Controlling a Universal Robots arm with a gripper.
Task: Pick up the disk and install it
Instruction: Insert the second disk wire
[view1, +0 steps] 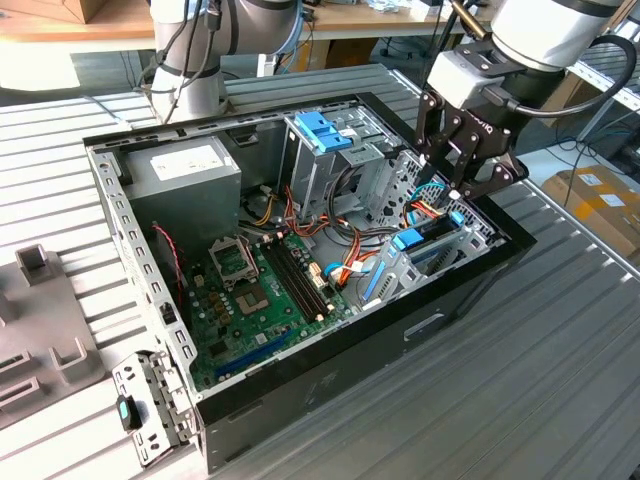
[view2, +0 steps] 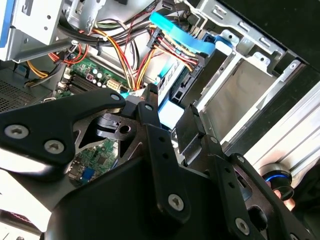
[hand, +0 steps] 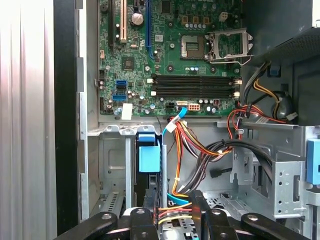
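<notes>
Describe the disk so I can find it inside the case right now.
Start at the open computer case and go to its end at the exterior view's right, close to the tool. There the disk stands on edge in a low metal bay. Its blue side rails and thin slab shape set it apart from the taller blue-handled cage and the big grey power-supply box.

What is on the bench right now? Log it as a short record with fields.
tool: over the drive bay, at the exterior view's right end of the computer case
disk: on edge in the bay, just under the tool, blue rail showing
grasp: cannot tell
case: lying open on the slatted metal table
motherboard: exposed
power supply: grey box in the corner at the exterior view's left
</notes>
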